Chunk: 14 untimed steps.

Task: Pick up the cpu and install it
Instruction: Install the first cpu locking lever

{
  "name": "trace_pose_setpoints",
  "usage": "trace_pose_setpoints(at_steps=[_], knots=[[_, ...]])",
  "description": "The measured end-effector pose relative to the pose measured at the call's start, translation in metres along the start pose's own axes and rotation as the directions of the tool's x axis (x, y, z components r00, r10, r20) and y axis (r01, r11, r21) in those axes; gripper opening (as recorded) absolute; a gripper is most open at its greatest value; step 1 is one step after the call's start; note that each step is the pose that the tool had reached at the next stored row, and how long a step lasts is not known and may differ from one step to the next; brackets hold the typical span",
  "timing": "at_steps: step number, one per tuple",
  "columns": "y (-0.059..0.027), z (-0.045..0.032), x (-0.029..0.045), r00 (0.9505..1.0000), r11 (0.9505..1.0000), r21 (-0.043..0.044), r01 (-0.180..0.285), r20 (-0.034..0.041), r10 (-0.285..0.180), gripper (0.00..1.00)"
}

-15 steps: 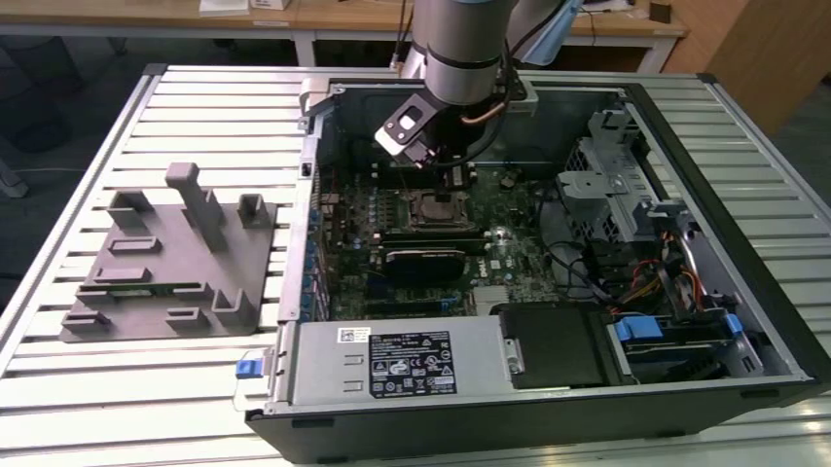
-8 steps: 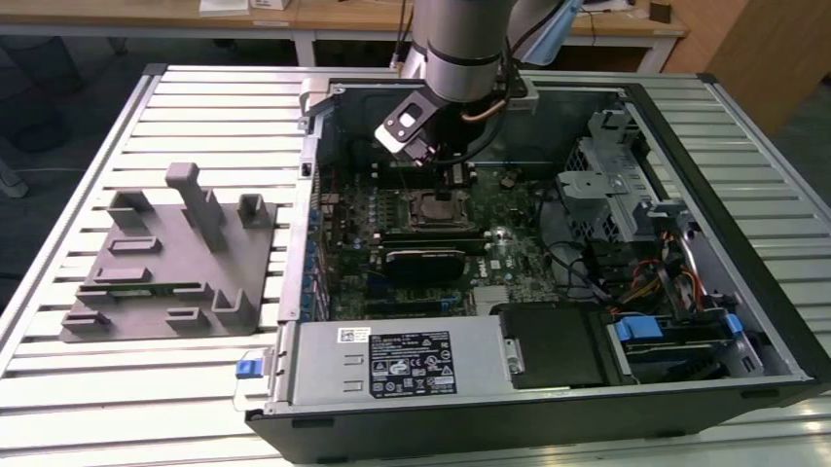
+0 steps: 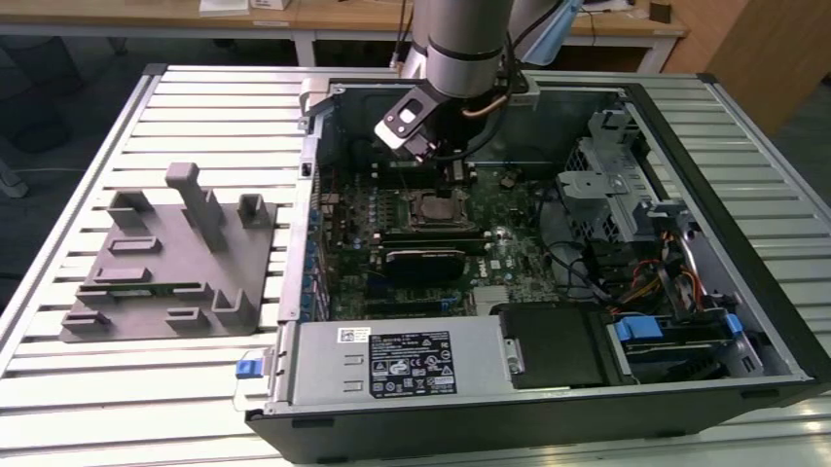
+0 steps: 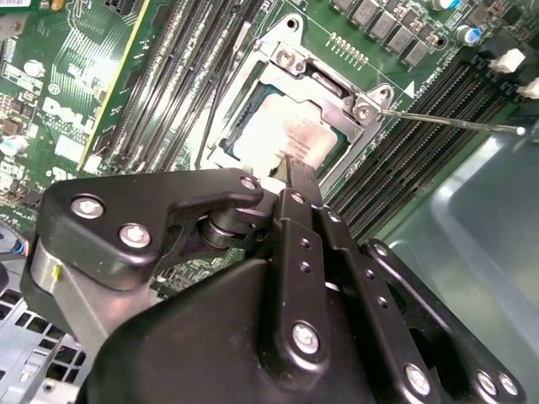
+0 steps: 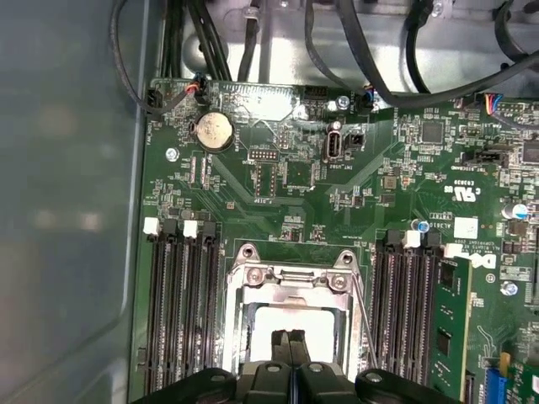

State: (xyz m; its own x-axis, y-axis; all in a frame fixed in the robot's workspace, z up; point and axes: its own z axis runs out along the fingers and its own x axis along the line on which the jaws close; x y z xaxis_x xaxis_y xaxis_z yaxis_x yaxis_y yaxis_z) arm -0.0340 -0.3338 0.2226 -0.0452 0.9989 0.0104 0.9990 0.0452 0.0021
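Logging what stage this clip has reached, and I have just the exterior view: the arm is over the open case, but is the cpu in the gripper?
Observer: No. In both wrist views the cpu lies in the socket, pale top up.
Operator: Is the gripper open, then?
Observer: Shut. In the first wrist view the gripper has its two tips pressed together with nothing between them.
Operator: Is it touching the chip?
Observer: In the second wrist view the fingertips hang over the cpu's edge; I cannot tell whether they touch it.
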Motion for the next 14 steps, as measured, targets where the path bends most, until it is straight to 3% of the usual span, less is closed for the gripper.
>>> trace_pose_setpoints(at_steps=[14], knots=[[0.0001,-0.0364,0.0006,1.0,1.0,0.0003,0.0,0.0062,0.0,0.11]])
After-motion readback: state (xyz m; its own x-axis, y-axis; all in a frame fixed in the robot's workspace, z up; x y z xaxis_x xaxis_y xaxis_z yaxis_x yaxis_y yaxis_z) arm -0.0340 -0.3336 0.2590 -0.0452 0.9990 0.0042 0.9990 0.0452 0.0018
